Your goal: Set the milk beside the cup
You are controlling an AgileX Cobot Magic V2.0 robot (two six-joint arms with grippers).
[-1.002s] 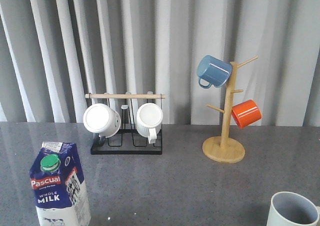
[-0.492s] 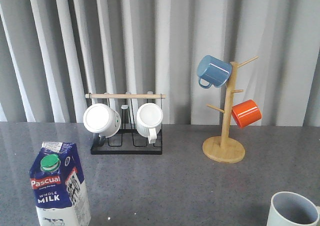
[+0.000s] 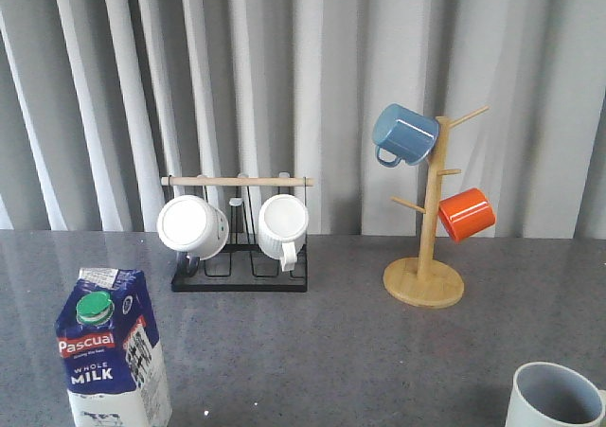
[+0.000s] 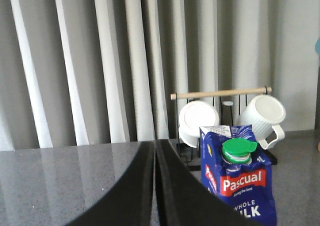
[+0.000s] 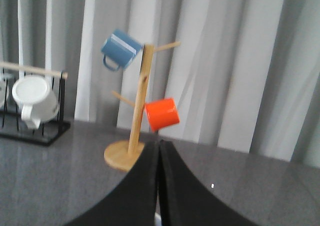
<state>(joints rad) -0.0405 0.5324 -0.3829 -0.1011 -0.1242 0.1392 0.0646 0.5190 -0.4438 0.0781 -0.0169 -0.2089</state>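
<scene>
Front view: no arm in frame; tall blue-and-white milk carton with green round cap (image 3: 109, 351) stands upright at near-left of the grey speckled table (image 3: 312, 351), pale cream mug with grey inside (image 3: 557, 408) at near-right corner, well apart from it. Black wire rack with wooden bar (image 3: 239, 233) holds two white mugs; wooden mug tree (image 3: 428, 228) carries a blue mug (image 3: 404, 135) and an orange mug (image 3: 467, 214). Left wrist view: left gripper (image 4: 154, 186) held level, black fingers (image 4: 135, 186) pressed together, holding nothing, carton just ahead to one side. Right wrist view: right gripper (image 5: 158, 186) likewise closed and empty, facing the mug tree.
</scene>
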